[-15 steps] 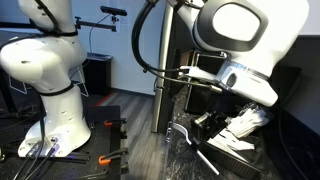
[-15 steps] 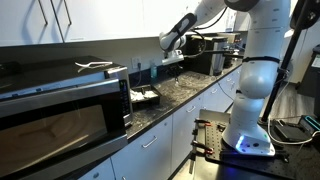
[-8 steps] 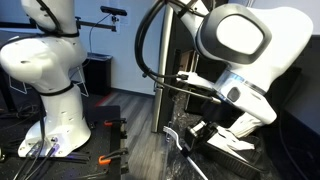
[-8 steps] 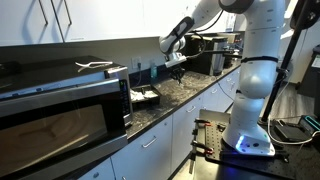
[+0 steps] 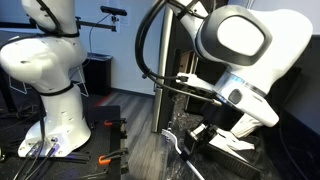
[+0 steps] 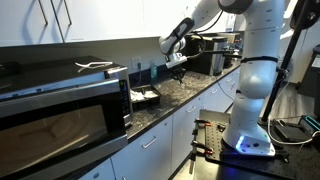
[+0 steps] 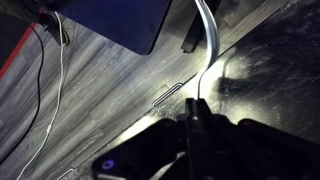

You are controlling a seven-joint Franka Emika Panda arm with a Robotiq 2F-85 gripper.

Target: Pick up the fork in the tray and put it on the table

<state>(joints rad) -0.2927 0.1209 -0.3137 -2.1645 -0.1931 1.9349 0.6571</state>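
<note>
My gripper (image 7: 197,108) is shut on the fork (image 7: 207,40), a slim pale utensil that sticks out ahead of the jaws over the edge of the marbled table (image 7: 270,60). In both exterior views the gripper (image 5: 196,140) (image 6: 177,70) hangs low over the table (image 5: 185,162) (image 6: 195,88), beside the black tray (image 5: 233,144) (image 6: 148,98). The tray holds a heap of other white pieces. In an exterior view the fork (image 5: 178,136) shows as a thin pale streak at the fingers.
A microwave (image 6: 60,110) stands on the counter past the tray. The white base of my arm stands on a dark board with orange clamps (image 5: 100,152). A black panel (image 7: 120,20) and cables (image 7: 48,60) lie over the wood floor below the table edge.
The gripper has moved away from the tray and lower toward the table with the fork in it. In the last half second it has moved a little further.
</note>
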